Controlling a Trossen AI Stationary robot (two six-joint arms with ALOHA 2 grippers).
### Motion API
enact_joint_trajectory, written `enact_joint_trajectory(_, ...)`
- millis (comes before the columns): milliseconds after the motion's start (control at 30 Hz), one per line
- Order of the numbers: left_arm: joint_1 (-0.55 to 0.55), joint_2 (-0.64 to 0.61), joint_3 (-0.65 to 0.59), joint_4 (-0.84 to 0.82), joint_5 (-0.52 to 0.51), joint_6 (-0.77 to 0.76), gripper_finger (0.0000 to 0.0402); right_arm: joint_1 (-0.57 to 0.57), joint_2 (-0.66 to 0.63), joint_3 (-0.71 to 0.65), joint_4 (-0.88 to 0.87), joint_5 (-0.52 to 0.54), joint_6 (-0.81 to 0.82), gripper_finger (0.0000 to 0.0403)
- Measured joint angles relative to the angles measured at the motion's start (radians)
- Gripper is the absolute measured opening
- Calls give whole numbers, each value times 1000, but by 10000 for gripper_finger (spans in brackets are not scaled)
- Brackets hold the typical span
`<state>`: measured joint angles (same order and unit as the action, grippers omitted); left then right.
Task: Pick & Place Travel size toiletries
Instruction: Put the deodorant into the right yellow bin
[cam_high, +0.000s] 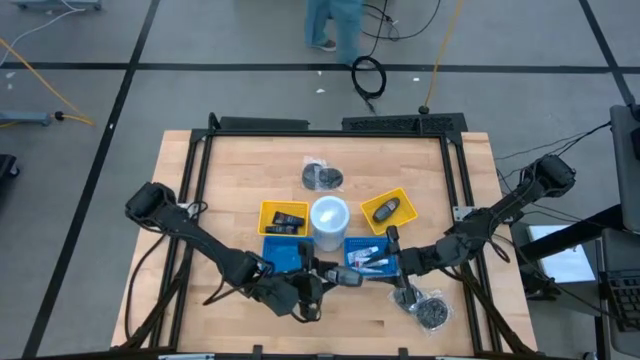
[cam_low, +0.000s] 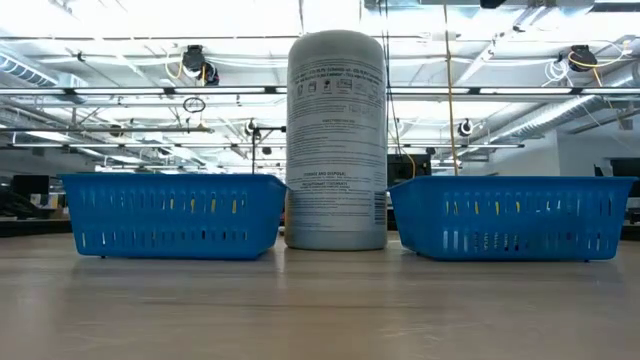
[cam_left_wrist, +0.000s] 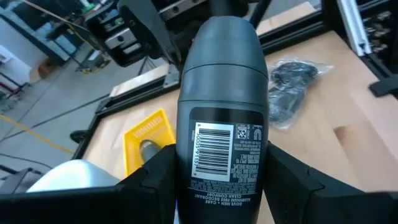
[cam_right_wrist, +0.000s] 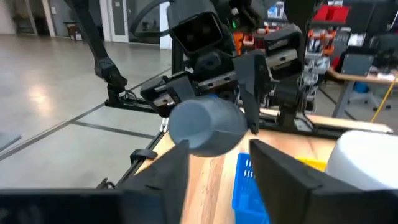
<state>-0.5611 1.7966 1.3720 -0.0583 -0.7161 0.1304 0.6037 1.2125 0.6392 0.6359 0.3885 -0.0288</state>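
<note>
Left gripper is clamping a dark deodorant stick above the table; right gripper is facing it, fingers standing apart, gripping nothing; small tubes are lying in a blue basket; placing is seemingly unfinished.

White canister upright at the wooden table centre, yellow bins at nine and two o'clock, blue bins at seven and five, bagged dark bits at twelve and four.
</note>
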Motion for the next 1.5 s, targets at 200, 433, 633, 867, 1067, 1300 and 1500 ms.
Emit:
enact_joint_trajectory(200, 11, 0, 0, 8, -18, 22, 173, 0, 0, 0, 45, 1, -48, 265)
enact_joint_trajectory(433, 23, 0, 0, 65, -18, 45, 174, 0, 0, 0, 49, 3, -75, 339)
enact_joint_trajectory(633, 45, 0, 0, 156, -9, 52, 174, 0, 0, 0, 92, 57, -144, 345)
enact_joint_trajectory(867, 94, 0, 0, 232, 42, 46, 173, 0, 0, 0, 161, 56, -244, 337)
enact_joint_trajectory(1067, 147, 0, 0, 304, 179, 40, 173, -23, 0, 0, 210, 56, -276, 337)
enact_joint_trajectory(1300, 184, 0, 0, 330, 230, 30, 173, -54, 1, 0, 272, 52, -305, 322)
enact_joint_trajectory(1500, 202, 0, 0, 367, 282, 33, 173, -79, 1, 0, 282, -15, -277, 286)
